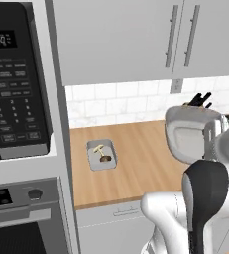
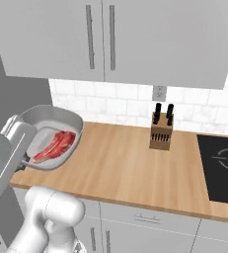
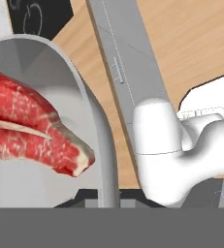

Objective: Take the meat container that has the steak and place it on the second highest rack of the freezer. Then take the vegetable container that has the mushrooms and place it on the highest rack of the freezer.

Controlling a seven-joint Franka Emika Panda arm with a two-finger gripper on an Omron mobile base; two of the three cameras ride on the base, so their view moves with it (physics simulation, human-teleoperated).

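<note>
One meat container point(image 2: 54, 136) was seen lifted off the wooden counter point(image 2: 120, 163), tipped toward the right base camera, with one red steak point(image 2: 56, 143) lying inside it. In the hand view the same steak point(image 3: 31, 131) was shown close up, marbled and pink-flecked, against the grey wall of the dish point(image 3: 91, 121). The gripper point(image 2: 24, 160) was found clamped tight on the rim of the meat container at its near left edge; the rim was seen running straight down between the dark finger tips in the hand view.

One vegetable container point(image 1: 102, 155) was left flat on the counter, just beside the oven column, and a few small mushrooms point(image 1: 102, 153) were counted in it, pale and dark brown; the exact number could not be made out. From the left base camera the lifted dish point(image 1: 190, 131) was seen well apart from that tray, over to the right.

One knife block point(image 2: 161, 132) was stood against the tiled wall, with several dark handles counted on top. One black cooktop point(image 2: 221, 168) was set into the counter at the far right. Two bar handles point(image 2: 100, 37) were counted on the upper cabinets.
</note>
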